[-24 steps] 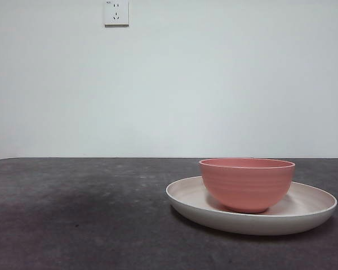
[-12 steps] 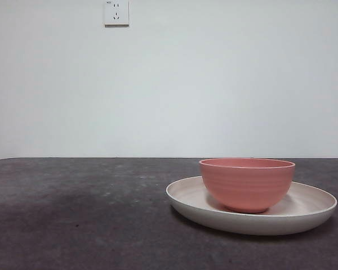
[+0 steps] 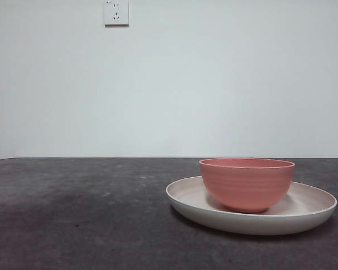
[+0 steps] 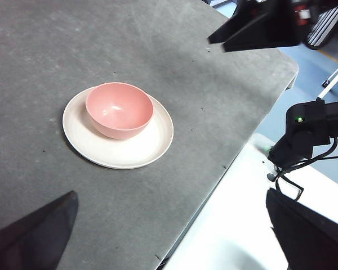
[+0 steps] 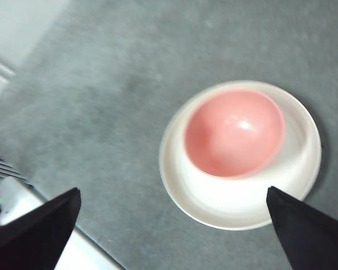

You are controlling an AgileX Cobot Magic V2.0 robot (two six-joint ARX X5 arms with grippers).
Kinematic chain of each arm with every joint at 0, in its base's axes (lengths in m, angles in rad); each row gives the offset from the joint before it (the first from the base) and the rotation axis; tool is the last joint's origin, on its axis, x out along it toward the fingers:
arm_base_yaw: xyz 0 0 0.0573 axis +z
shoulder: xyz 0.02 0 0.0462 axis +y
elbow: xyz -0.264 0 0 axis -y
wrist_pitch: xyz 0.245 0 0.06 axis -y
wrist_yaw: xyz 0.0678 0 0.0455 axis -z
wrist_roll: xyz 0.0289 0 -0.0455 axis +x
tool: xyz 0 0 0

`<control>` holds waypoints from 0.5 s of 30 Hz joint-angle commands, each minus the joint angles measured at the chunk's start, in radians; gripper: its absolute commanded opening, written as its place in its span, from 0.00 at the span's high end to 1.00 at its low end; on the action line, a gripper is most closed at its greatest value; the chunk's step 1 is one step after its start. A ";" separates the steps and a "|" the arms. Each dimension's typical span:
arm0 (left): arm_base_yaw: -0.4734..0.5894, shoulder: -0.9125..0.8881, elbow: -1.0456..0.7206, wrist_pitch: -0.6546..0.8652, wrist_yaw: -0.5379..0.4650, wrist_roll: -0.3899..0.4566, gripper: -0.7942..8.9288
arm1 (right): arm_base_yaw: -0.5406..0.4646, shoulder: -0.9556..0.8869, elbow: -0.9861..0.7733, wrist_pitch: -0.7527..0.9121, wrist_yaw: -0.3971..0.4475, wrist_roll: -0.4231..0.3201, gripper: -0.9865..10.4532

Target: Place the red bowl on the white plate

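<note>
1. we are comparing the front view with the two earlier ones and finding nothing changed: the red bowl [image 3: 247,184] is sitting upright inside the white plate [image 3: 304,220] in the lower right of the frame, in the same spot as before, and no arm is showing in any of the three.

2. we are reading that stillness as a sign that the bowl is sitting steady: the bowl is resting on the plate's floor, off-centre toward one side of the rim, and nothing is touching it.

3. in the left wrist view the left tool [image 4: 169,236] is showing its two dark jaws at the lower corners of the frame, spread wide apart and holding nothing; bowl and plate are lying in the middle left of that frame, well apart from the jaws.

4. in the right wrist view the right tool [image 5: 174,236] is likewise standing wide open and empty, jaws at the lower left and lower right corners, looking down on the bowl in the plate at centre right; this picture is somewhat blurred.

5. the dark grey bench [image 3: 79,214] is carrying the plate, and a white wall socket [image 3: 116,12] is sitting at the upper left of the front view.

6. we are judging that the work is still going on, with the right arm moving down toward the bowl and plate; the only risk we are seeing is a stray nudge to the plate.
</note>
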 commanded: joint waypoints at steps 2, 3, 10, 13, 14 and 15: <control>-0.009 0.003 0.009 0.012 -0.005 -0.003 0.37 | -0.054 0.112 0.015 0.011 -0.003 -0.034 0.44; -0.009 0.003 0.009 0.012 -0.005 -0.003 0.37 | -0.073 0.144 0.015 0.014 -0.009 -0.050 0.44; -0.009 0.003 0.009 0.012 -0.005 -0.003 0.37 | -0.216 0.382 0.015 0.080 -0.137 -0.108 0.51; -0.009 0.003 0.009 0.013 -0.004 -0.003 0.37 | -0.253 0.487 0.015 0.130 -0.179 -0.107 0.51; -0.009 0.003 0.009 0.012 -0.004 -0.003 0.37 | -0.264 0.523 0.015 0.146 -0.185 -0.107 0.51; -0.009 0.003 0.009 0.013 -0.005 -0.003 0.37 | -0.273 0.560 0.015 0.164 -0.188 -0.107 0.51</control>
